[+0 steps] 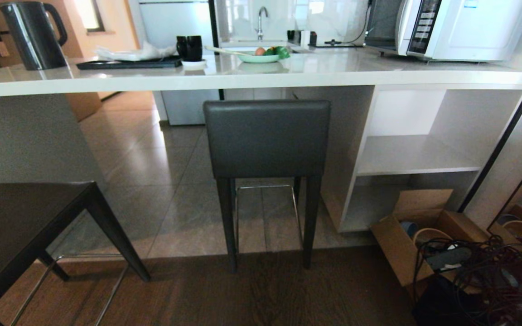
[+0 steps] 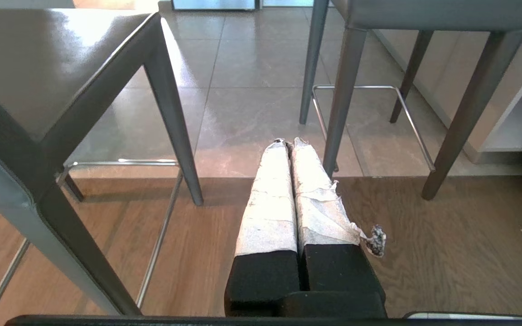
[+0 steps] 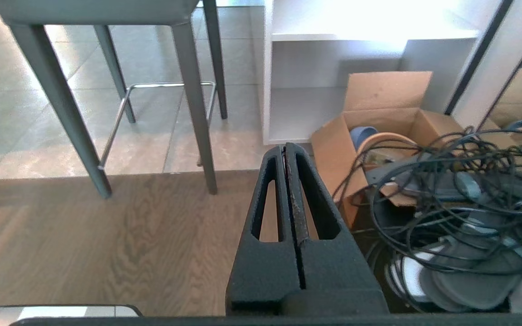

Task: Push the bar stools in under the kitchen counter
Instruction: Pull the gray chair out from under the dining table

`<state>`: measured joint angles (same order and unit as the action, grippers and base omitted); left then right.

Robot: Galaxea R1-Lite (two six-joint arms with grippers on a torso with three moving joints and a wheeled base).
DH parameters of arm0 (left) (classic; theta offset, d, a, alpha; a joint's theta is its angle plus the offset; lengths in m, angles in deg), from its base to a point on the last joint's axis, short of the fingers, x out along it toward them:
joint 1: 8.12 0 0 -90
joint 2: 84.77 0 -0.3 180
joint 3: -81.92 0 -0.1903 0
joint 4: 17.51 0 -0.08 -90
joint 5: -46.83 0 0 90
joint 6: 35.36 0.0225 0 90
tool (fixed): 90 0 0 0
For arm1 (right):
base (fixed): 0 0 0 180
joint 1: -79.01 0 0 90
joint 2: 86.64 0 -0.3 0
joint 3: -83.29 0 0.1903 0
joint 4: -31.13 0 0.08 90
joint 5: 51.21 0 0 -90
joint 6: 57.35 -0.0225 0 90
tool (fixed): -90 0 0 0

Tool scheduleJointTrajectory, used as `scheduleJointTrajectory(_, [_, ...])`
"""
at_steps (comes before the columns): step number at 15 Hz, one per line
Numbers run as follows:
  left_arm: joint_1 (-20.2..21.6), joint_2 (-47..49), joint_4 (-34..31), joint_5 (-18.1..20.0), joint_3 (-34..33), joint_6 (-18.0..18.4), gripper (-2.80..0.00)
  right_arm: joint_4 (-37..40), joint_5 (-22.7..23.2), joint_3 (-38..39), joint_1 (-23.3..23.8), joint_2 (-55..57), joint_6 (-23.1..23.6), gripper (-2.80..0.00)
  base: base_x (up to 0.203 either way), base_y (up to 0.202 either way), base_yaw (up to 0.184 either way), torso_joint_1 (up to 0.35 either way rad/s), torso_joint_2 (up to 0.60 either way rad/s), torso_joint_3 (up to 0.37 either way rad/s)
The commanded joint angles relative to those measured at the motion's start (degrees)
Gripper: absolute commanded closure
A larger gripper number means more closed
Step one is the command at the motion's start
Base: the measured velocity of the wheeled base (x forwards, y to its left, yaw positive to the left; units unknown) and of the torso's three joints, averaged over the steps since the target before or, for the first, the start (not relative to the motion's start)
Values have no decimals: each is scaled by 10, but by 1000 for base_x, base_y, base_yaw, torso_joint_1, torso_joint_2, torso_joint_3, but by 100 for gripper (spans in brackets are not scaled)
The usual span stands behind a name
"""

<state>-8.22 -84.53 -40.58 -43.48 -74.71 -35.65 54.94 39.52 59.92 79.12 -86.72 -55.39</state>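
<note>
On tile under the kitchen counter [image 1: 243,74], 1 bar stool [image 1: 266,138] dead ahead, 1 pulled-out stool [image 1: 21,222] nearer the left gripper [image 2: 287,143]; left and right gripper [image 3: 285,149] closed, empty.

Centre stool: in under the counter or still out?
Partly in. The centre stool stands upright with its backrest just below the kitchen counter edge, and its rear legs are on the wood floor, short of the tile.

Bright backlight glares off the floor tiles [image 1: 152,172] (edges bowed).
</note>
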Motion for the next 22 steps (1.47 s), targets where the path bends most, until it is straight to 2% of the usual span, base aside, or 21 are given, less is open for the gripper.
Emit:
scheduleJointTrajectory(1, [0,0,1,0,0,-1,0,0,1,0,0,1,1,0,0,0,0,0,0,0])
scheduleJointTrajectory(5, [0,0,0,0,0,-1,0,0,1,0,0,1,1,0,55,0,-2,0,0,3])
scheduleJointTrajectory(22, [0,0,1,0,0,0,0,0,1,0,0,1,1,0,194,0,2,2,4,1])
